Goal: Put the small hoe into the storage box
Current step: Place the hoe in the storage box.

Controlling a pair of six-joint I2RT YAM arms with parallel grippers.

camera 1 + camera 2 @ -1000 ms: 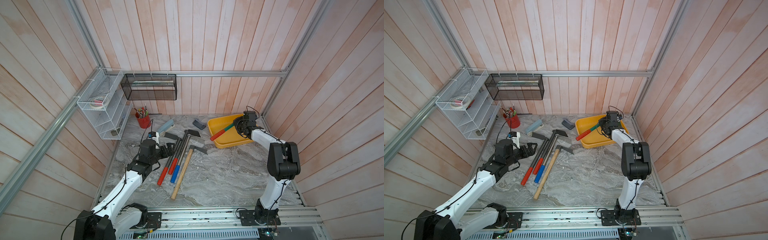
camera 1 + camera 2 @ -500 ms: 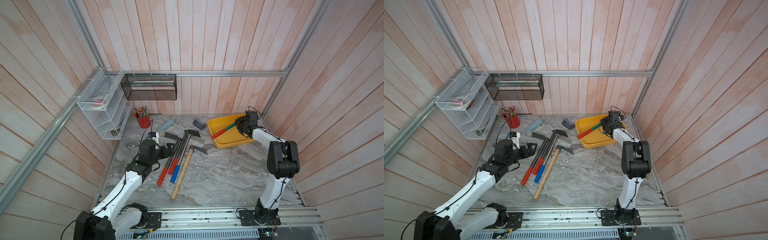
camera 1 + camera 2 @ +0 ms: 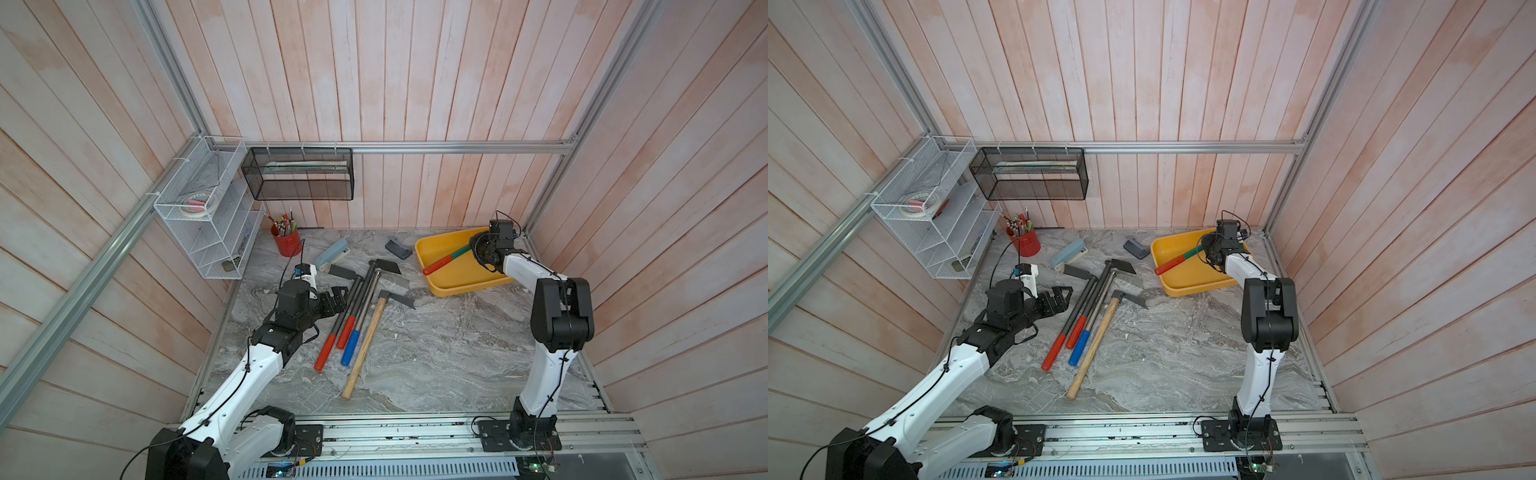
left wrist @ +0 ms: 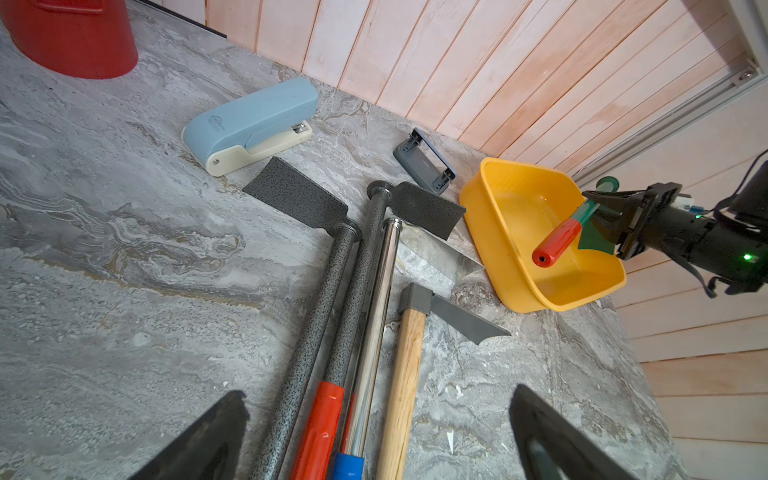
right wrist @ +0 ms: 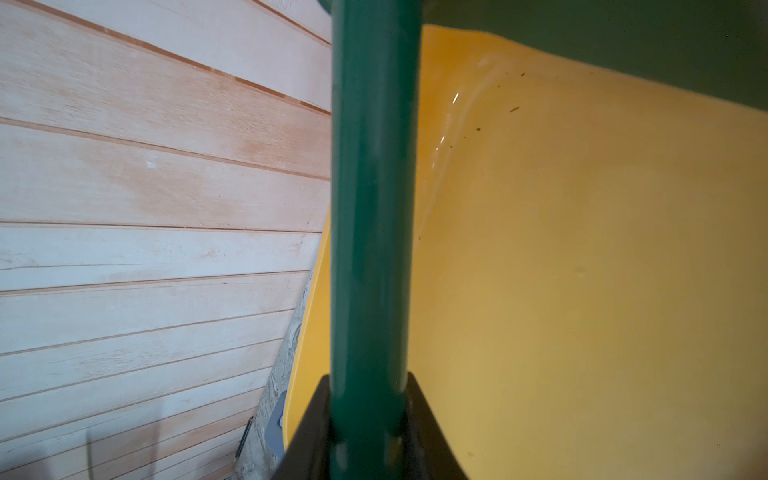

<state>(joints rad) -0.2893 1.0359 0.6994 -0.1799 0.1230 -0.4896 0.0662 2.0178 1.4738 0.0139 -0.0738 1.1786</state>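
Note:
The small hoe (image 3: 440,263) (image 3: 1172,264) (image 4: 557,242) has a green shaft (image 5: 370,208), a green blade and a red grip. My right gripper (image 3: 482,249) (image 3: 1214,249) (image 4: 611,208) (image 5: 370,386) is shut on the green shaft. It holds the hoe slanted over the yellow storage box (image 3: 465,278) (image 3: 1196,282) (image 4: 511,216) (image 5: 582,249) at the back right, with the red grip pointing out over the box's left rim. The blade end sits low inside the box; I cannot tell if it touches. My left gripper (image 3: 337,298) (image 3: 1059,297) (image 4: 378,392) hovers open over the tool handles.
Several long-handled tools (image 3: 361,307) lie side by side mid-table: dark speckled shafts with red grips, a chrome one with a blue grip, a wooden one. A blue stapler (image 3: 332,258), grey punch (image 3: 398,248), red pen cup (image 3: 286,240), white wire rack (image 3: 208,220) and black mesh basket (image 3: 299,174) line the back.
My right gripper and the hoe have shifted very slightly toward the back wall over the box. The left arm has stayed still.

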